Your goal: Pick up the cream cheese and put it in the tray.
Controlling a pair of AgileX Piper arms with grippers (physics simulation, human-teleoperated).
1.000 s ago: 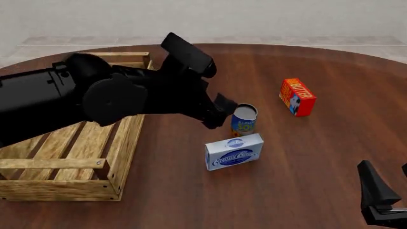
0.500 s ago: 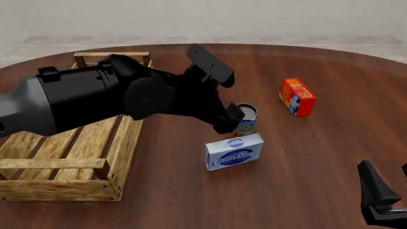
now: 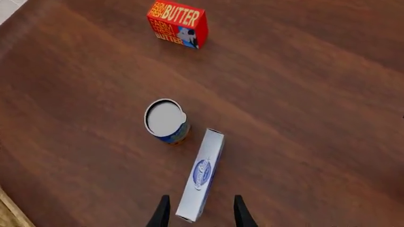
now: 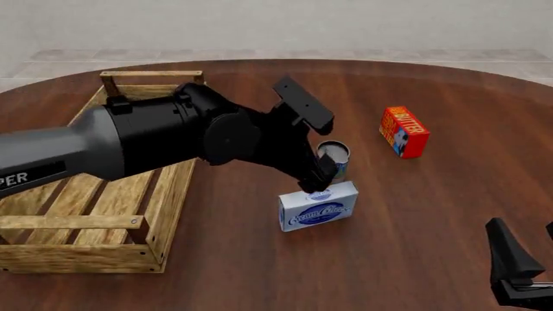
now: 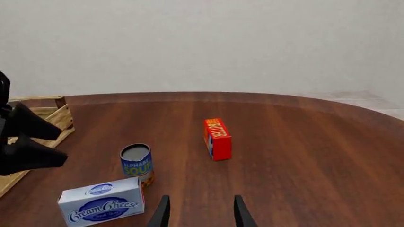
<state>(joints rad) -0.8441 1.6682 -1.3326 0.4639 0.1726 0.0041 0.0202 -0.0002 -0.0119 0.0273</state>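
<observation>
A round table (image 4: 259, 272) of dark reddish-brown wood carries everything. On its left part a tray (image 4: 164, 217) of light wooden slats is set. Near the middle the cream cheese (image 4: 318, 206) box is stood on a long edge, with a blue soup can (image 4: 335, 157) just behind it, upright. A red-orange butter box (image 4: 403, 132) is placed well apart, further right and back.

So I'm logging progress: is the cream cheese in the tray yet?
Not yet. The cream cheese stands on edge on the table, right of the tray, beside the soup can. The left tool is still above and short of it, open.
</observation>
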